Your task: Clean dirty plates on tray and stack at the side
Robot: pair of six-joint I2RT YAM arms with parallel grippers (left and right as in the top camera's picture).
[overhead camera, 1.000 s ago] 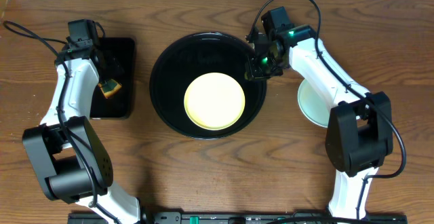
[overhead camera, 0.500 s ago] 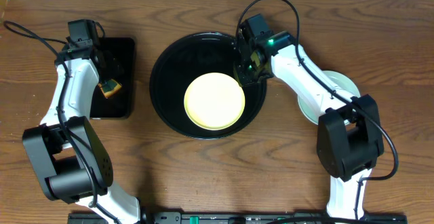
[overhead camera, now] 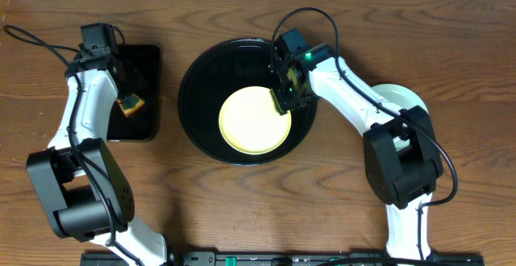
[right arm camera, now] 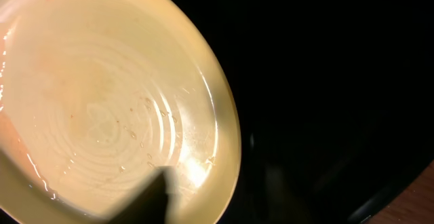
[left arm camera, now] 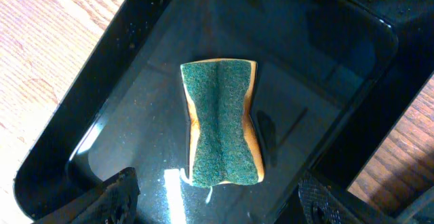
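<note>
Centrally, the tray (overhead camera: 193,97) is shown with one yellow plate (overhead camera: 250,125) lying flat in it, slightly toward the near right. The right gripper (overhead camera: 284,98) is placed over the plate's far right rim. In the wrist view one dark finger (right arm camera: 157,195) is seen above the wet plate surface; the other is lost against the black tray, so the jaw opening cannot be told, and nothing is seen to be held. A mint plate (overhead camera: 407,97) is set on the table at the right, partly hidden by the arm; whether more than one is stacked there cannot be told.

At the left, the left gripper (left arm camera: 218,207) is held wide open and empty above the sponge (left arm camera: 222,122), which lies green side up in the small tray (left arm camera: 102,81).

The step in hand is judged to be the pickup of the yellow plate for stacking, though a faint orange tint at one edge may call for more wiping. For the next move, the rim must be straddled and pinched; a shallow wet plate on a glossy tray may be expected to slide.
</note>
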